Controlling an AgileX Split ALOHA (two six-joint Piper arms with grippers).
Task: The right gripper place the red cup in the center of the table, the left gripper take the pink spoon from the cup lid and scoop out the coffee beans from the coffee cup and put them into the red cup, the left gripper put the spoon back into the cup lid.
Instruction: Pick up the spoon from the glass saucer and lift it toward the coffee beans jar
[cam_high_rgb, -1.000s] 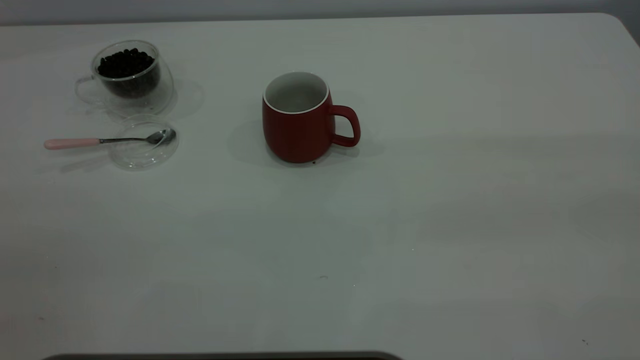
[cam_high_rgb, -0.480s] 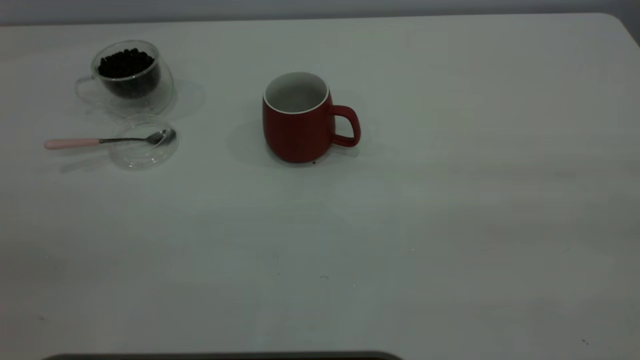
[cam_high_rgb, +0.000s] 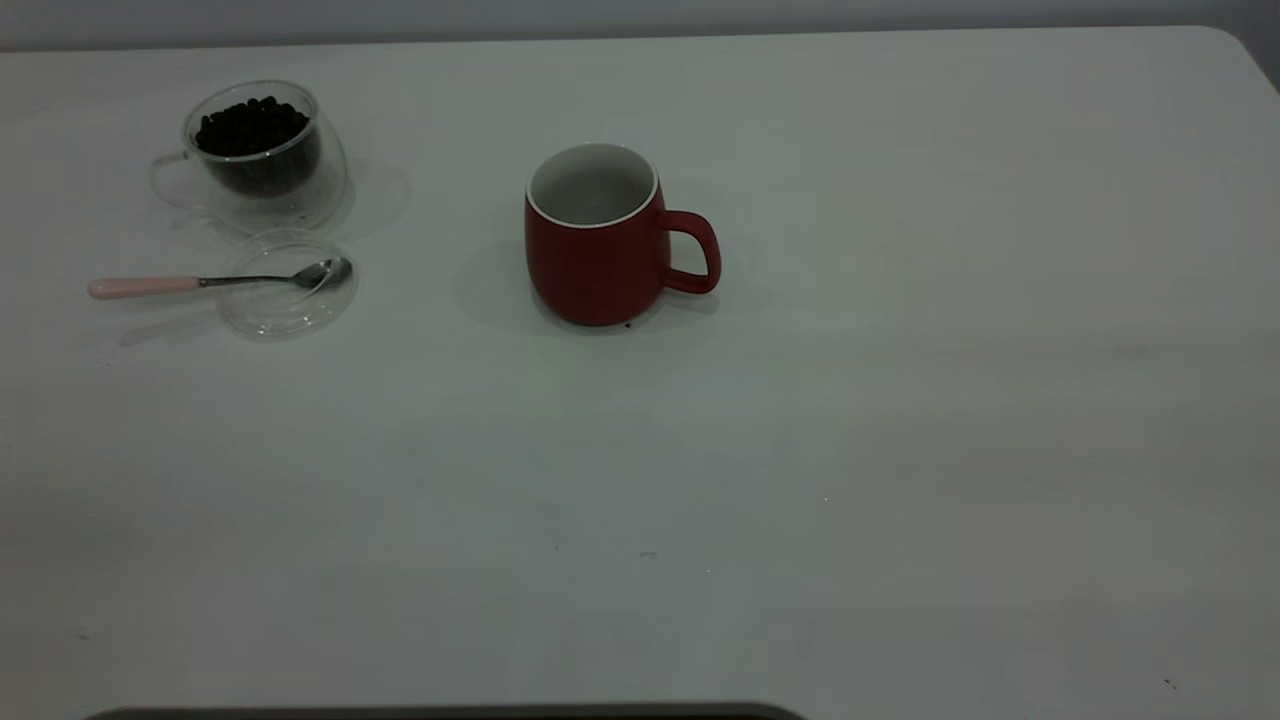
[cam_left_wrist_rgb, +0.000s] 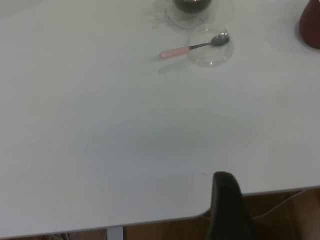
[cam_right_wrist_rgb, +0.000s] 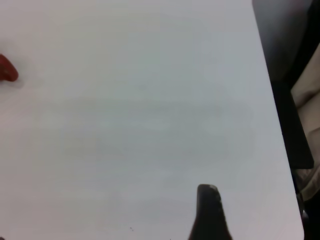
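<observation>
Bench (cam_high_rgb: 900, 420) carries the red cup (cam_high_rgb: 598, 238) upright near its centre, handle toward the right arm's side. Well apart, the coffee cup (cam_high_rgb: 258, 155) holds coffee beans (cam_high_rgb: 250, 125); just beside it, the pink spoon (cam_high_rgb: 215, 282) rests its bowl in the cup lid (cam_high_rgb: 288, 285). Left end effector (cam_left_wrist_rgb: 227, 207) and right end effector (cam_right_wrist_rgb: 209, 212) show one dark finger each near the bench edge; both are open.

Brown floor beyond the tabletop's edge.
</observation>
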